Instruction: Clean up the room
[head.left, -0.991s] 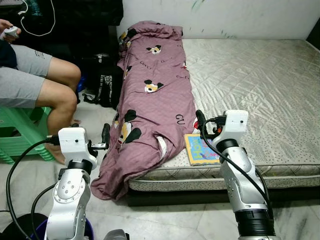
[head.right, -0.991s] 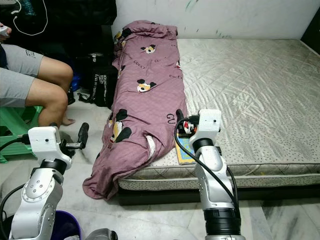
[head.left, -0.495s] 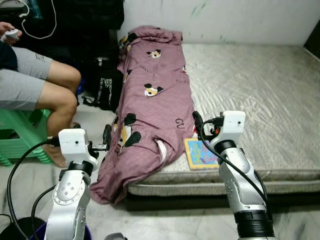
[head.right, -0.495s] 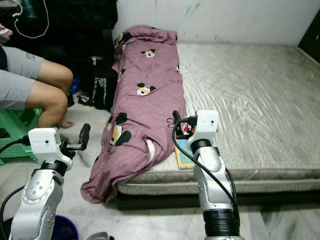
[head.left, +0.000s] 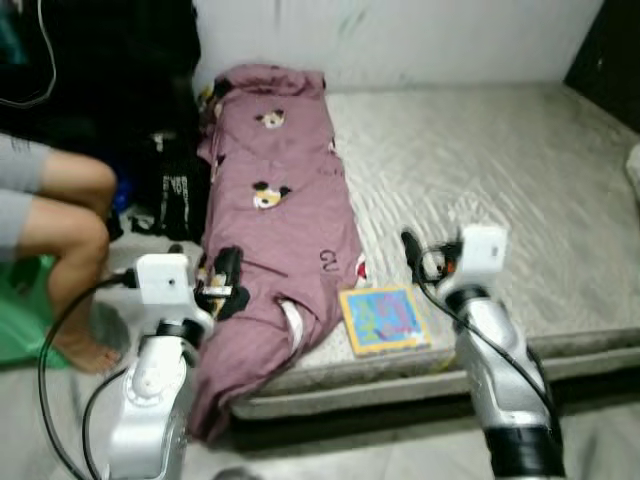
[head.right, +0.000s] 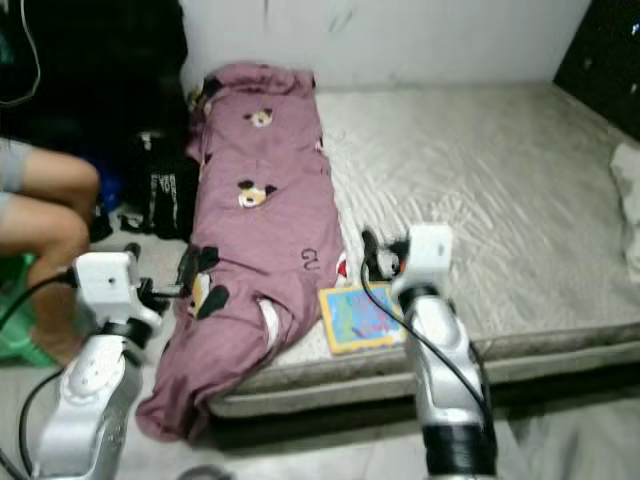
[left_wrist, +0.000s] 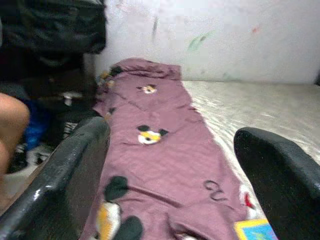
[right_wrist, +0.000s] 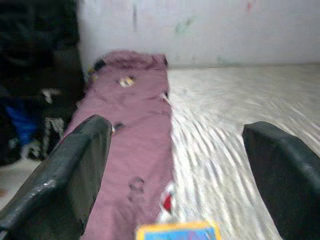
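Observation:
A purple blanket (head.left: 285, 195) printed with cartoon mice lies along the left side of the grey mattress (head.left: 500, 170), and its near end hangs over the front corner toward the floor. A colourful book (head.left: 382, 318) lies flat at the mattress's front edge, just right of the blanket. My left gripper (head.left: 226, 272) is held up beside the hanging end of the blanket, open and holding nothing. My right gripper (head.left: 409, 250) hovers just behind the book's far right corner, also open and holding nothing. The left wrist view looks along the blanket (left_wrist: 160, 150) between widely spread fingers (left_wrist: 75, 165).
A person sits on a green stool (head.left: 20, 320) at the left, knee (head.left: 75, 200) near the bed. A black bag (head.left: 165, 185) stands on the floor between the person and the bed. A white cloth (head.right: 628, 200) lies at the mattress's right edge. A wall runs behind the bed.
The whole picture has slid left and blurred, so the camera has turned right. More of the mattress's right side shows. Both arms keep about the same raised pose.

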